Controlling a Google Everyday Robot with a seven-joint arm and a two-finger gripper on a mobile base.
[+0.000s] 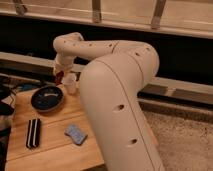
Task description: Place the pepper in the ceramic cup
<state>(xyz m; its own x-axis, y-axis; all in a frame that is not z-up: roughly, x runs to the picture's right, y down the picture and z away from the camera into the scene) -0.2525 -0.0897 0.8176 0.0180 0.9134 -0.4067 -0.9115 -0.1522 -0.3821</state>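
Presently: pepper (59, 78), small, dark red, judged light, soft-skinned, slippery. Clamped in claw (60, 75), just beside ceramic cup (70, 84) on tabletop (55, 145). Best held mid-body, gently; cup probably tips easily.

Seemingly a robot test space: wooden table (55, 152), speckled floor (185, 137), railing (96, 11), end effector (61, 76) over table's far edge.

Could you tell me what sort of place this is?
Likely a robot test area: wooden table, dark plate, ceramic cup, speckled floor. The gripper sits beside the cup, at the pepper.
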